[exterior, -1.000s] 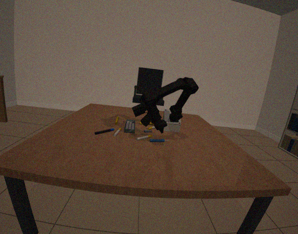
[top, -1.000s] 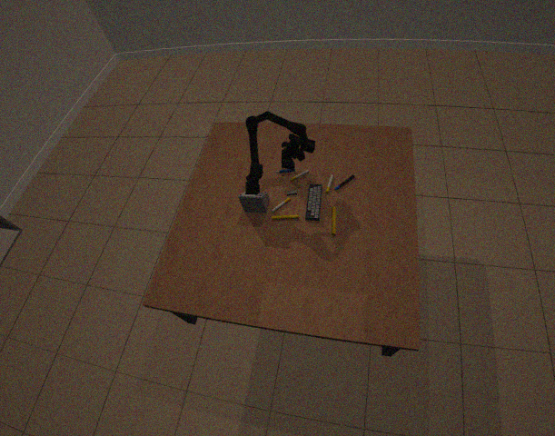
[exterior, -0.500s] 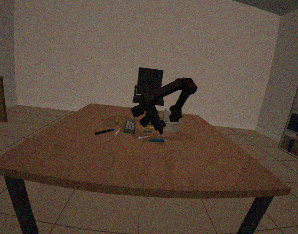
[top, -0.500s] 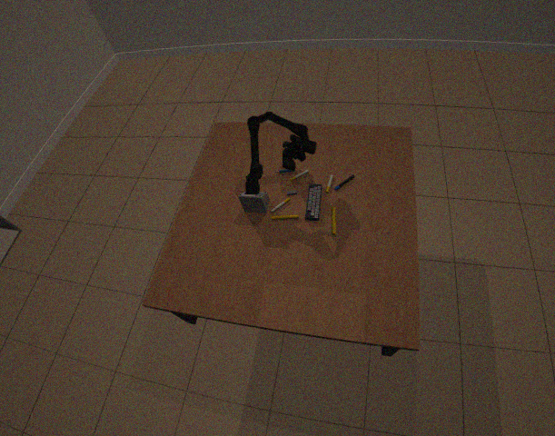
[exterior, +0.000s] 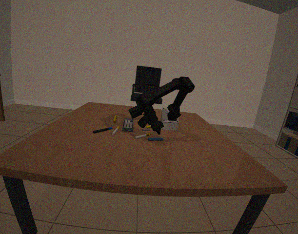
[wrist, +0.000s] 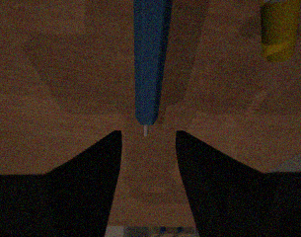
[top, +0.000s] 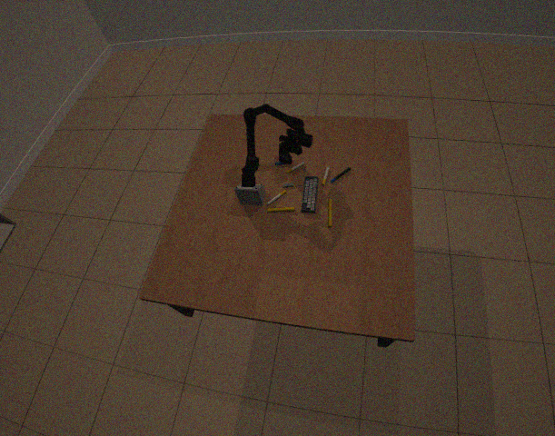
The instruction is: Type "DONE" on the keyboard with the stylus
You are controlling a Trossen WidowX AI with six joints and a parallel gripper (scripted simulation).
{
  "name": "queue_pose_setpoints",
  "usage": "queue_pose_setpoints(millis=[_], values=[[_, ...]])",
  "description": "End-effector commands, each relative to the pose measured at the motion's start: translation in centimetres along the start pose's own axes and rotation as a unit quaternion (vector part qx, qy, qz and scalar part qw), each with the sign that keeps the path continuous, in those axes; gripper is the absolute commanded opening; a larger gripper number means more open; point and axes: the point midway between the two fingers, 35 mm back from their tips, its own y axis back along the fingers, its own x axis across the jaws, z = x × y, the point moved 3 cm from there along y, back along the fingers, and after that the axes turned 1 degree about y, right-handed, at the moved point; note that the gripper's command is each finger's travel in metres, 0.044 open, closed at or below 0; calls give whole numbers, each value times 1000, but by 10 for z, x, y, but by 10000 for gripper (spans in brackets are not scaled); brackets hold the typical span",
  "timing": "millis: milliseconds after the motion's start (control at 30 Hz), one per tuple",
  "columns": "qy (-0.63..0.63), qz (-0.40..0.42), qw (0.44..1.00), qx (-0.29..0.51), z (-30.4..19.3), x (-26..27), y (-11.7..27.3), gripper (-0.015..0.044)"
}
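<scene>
The stylus, a blue hexagonal rod with a thin metal tip (top: 280,163) (exterior: 155,139) (wrist: 149,64), lies on the desk. My gripper (top: 285,161) (exterior: 158,132) (wrist: 148,138) is above the desk at the stylus's tip end, pointing down. Its fingers are partly apart with nothing held. In the wrist view the metal tip shows midway between the fingertips and the blue body runs up and away from them. The keyboard (top: 310,194) (exterior: 128,125), dark with light keys, lies flat on the desk, apart from the stylus.
A white and yellow marker (top: 296,167) (exterior: 141,136) (wrist: 279,32) lies beside the stylus. Another (top: 325,175) (exterior: 115,130), a black and blue pen (top: 341,174) (exterior: 101,130) and a yellow marker (top: 330,213) (exterior: 115,118) lie beyond the keyboard. A small grey-blue piece (top: 288,185) (exterior: 145,129) lies between keyboard and arm base (top: 250,194).
</scene>
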Motion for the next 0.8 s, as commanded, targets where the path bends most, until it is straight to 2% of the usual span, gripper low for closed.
queue_pose_setpoints(millis=[0,767], values=[[-3,3,1000,2,1,0,-4,150],[-2,3,1000,2,10,-1,-21,150]])
